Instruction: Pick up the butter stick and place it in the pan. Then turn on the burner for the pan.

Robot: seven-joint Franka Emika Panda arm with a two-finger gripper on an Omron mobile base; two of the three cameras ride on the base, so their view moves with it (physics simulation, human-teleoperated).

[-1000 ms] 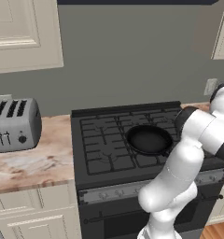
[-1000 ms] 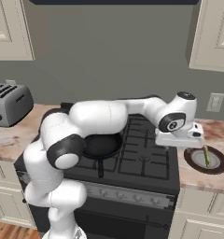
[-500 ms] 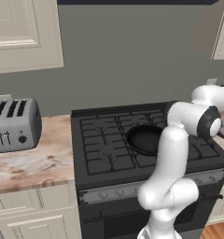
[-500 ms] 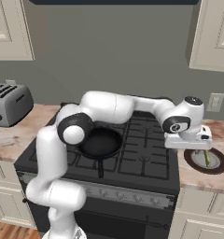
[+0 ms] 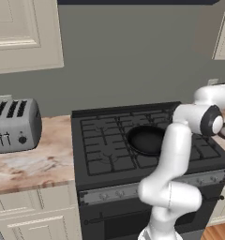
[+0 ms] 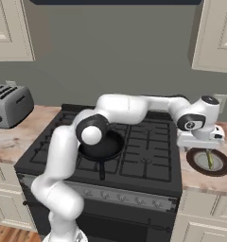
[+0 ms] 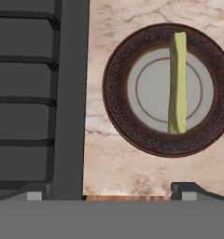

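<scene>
Arm is swinging further right off the stove, jaws (image 7: 109, 189) now hanging spread wide, empty, over the dish (image 7: 115, 91) on the counter (image 7: 116, 161). One butter stick (image 7: 178, 84) is lying across it: probably light, soft, slippery, so pinch mid-length across the narrow sides. One pan (image 6: 102, 146) is waiting on the burner.

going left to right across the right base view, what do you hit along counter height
toaster → marble counter → stove with the pan on it → gripper → plate carrying the butter stick
</scene>
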